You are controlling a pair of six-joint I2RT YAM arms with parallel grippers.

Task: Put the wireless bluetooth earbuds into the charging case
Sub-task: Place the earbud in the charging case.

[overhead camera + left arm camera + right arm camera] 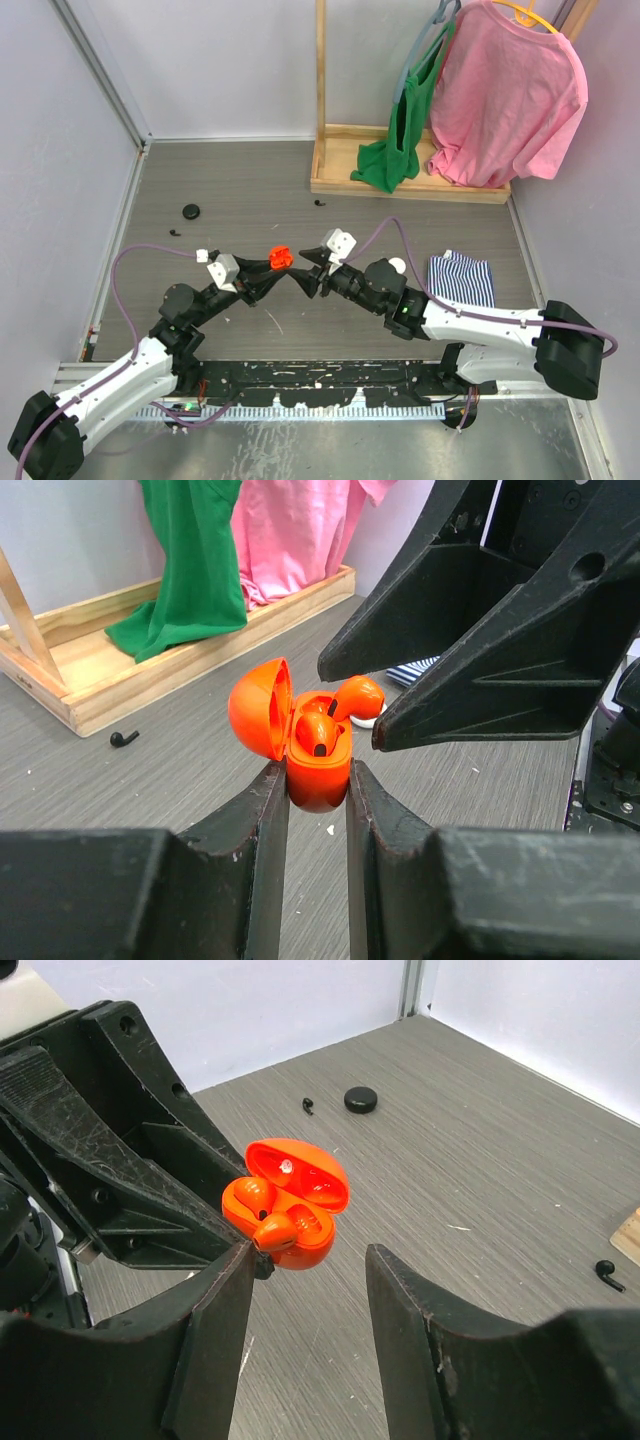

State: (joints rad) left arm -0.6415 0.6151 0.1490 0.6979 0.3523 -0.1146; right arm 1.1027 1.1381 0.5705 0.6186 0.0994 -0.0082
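Resting in the orange charging case, one orange earbud sits in its socket while a second earbud lies tilted over the rim, opposite the flipped-open lid. The left gripper clamps the case's lower body between its fingers, holding it upright above the grey table. The right gripper faces it with jaws apart and nothing between them, one fingertip just beside the tilted earbud; contact cannot be judged. Well beyond, on the table, lie a black earbud and a black round case.
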